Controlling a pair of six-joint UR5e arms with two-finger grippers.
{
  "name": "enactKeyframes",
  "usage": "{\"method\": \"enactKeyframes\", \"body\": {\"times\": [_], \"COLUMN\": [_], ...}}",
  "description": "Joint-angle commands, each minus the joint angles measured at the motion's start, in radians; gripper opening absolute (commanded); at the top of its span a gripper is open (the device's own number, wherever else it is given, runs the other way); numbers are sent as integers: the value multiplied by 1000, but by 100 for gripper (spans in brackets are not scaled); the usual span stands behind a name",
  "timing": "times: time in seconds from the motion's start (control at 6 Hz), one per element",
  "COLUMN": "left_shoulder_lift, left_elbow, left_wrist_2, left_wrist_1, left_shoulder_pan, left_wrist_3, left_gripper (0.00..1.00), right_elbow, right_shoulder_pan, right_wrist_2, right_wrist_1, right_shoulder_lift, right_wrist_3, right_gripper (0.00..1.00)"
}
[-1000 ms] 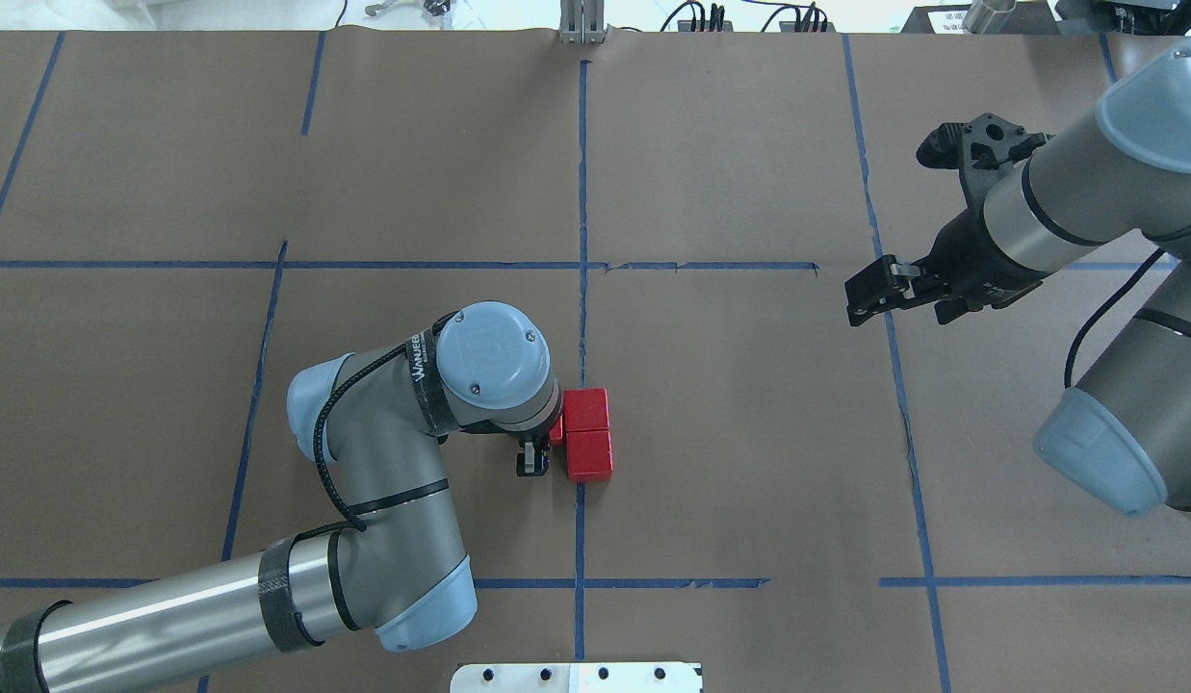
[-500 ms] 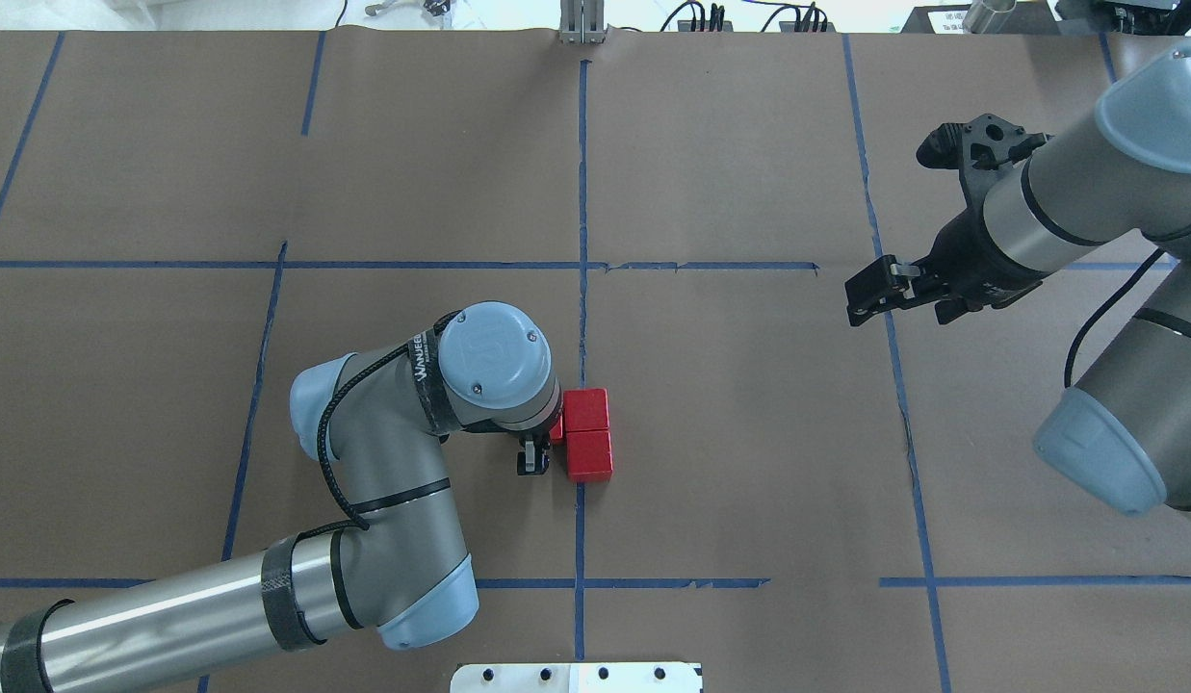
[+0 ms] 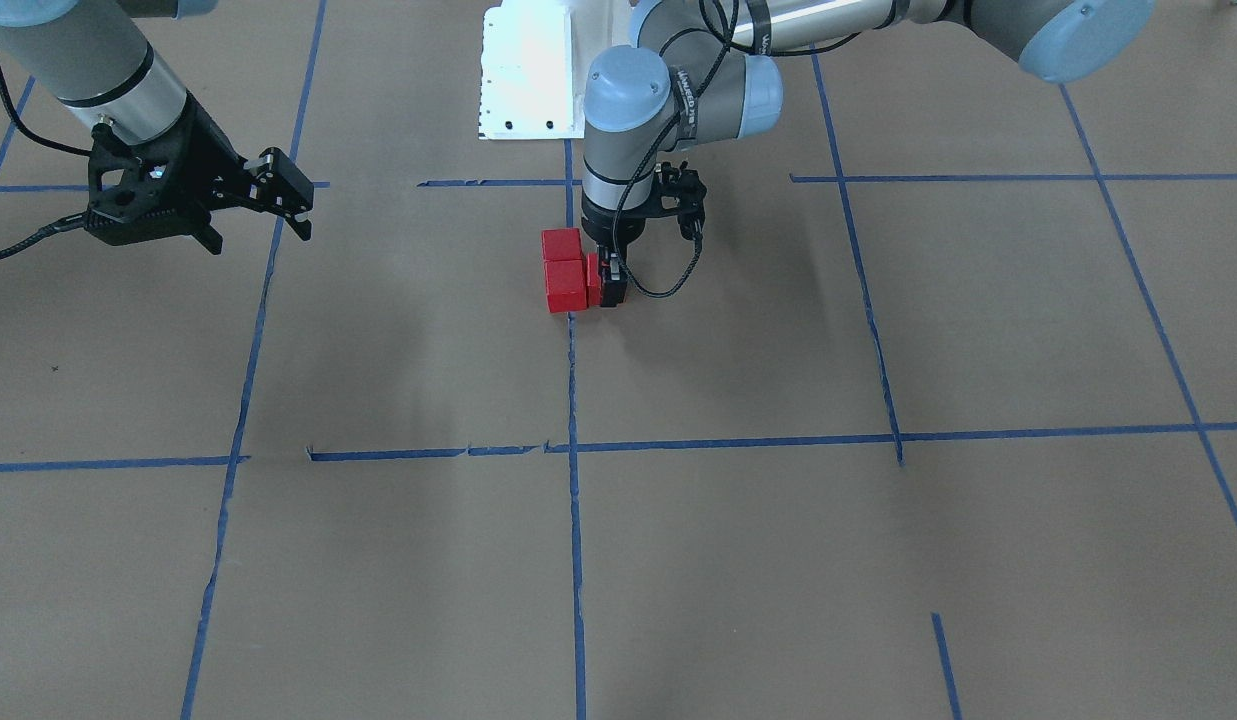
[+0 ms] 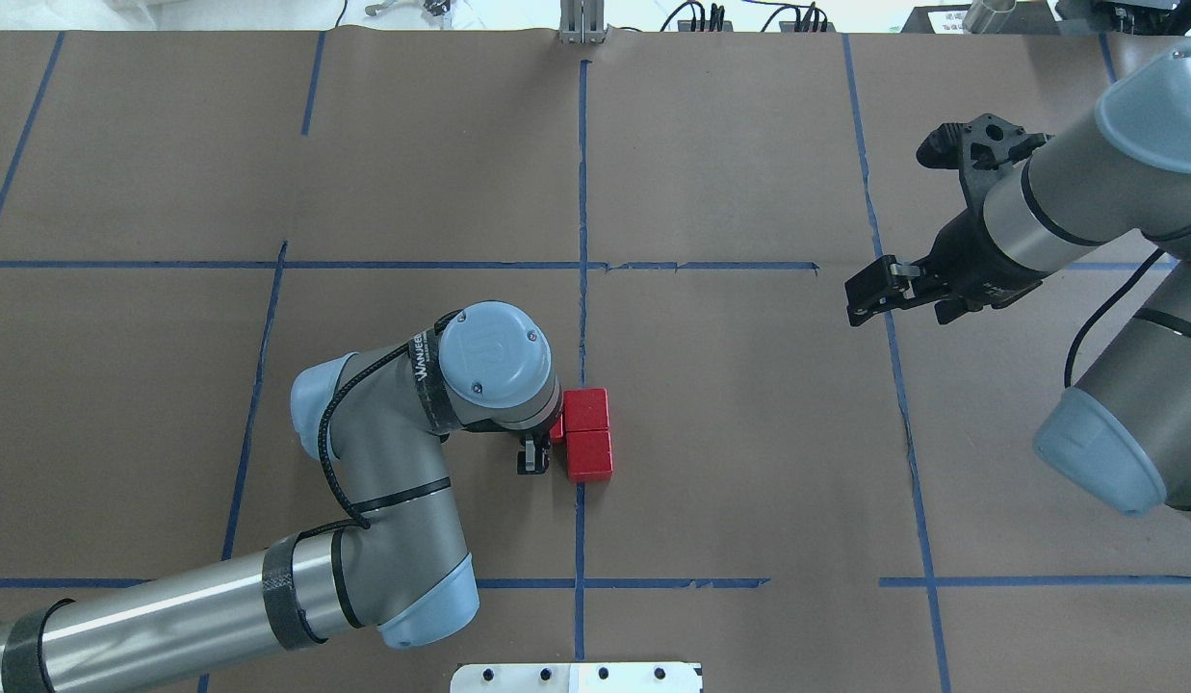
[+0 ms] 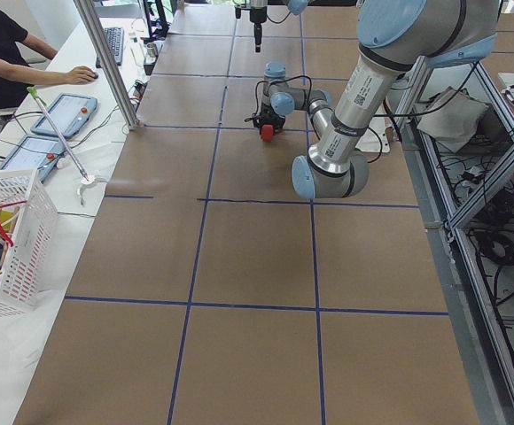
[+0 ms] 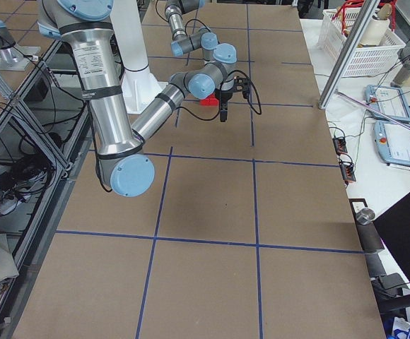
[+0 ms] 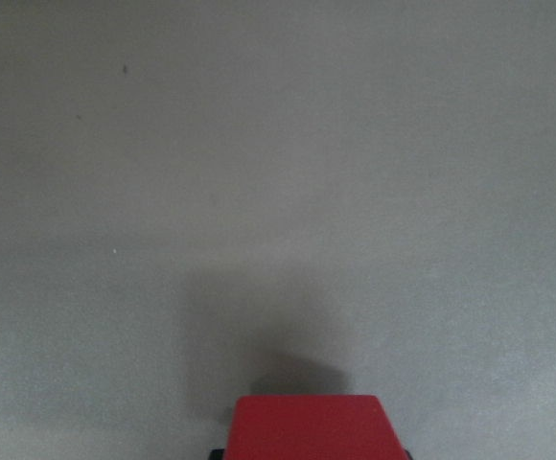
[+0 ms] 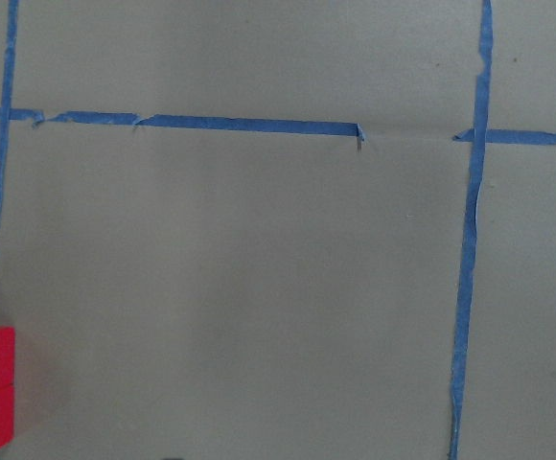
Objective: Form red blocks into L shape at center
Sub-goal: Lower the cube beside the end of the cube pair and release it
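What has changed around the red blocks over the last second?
Nothing visible has changed. The left hand is opening to let go of the third red block against the two joined red blocks on the middle tape line. The right hand still hovers well off to the side, open.

Table (image 6: 205, 205): brown paper with a blue tape grid (image 6: 254, 212). The right arm (image 6: 102, 99), near and large, bends at a blue-capped elbow. Its wrist appears just beside the red blocks (image 6: 206, 101), which show as one small red patch. The left arm (image 6: 182, 39) is far and small. A white basket (image 6: 382, 56) and two tablets (image 6: 387, 102) sit off the table's right side.
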Motion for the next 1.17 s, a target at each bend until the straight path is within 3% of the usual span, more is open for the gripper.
{"method": "enactKeyframes", "body": {"times": [0.0,0.5,0.83,1.0], "left_shoulder_lift": [-7,-24,1,63], "left_elbow": [0,-96,-277,-350], "left_wrist_2": [0,-5,-9,-70], "left_wrist_1": [2,73,254,276], "left_shoulder_pan": [0,-22,-66,-115], "left_wrist_3": [0,17,200,339], "left_gripper": [100,100,100,100], "right_elbow": [0,4,5,13], "right_shoulder_pan": [0,1,6,32], "right_wrist_2": [2,2,8,14], "right_wrist_1": [0,0,0,0], "right_shoulder_lift": [0,0,0,-27], "right_wrist_3": [1,0,-4,-16], "right_gripper": [100,100,100,100]}}
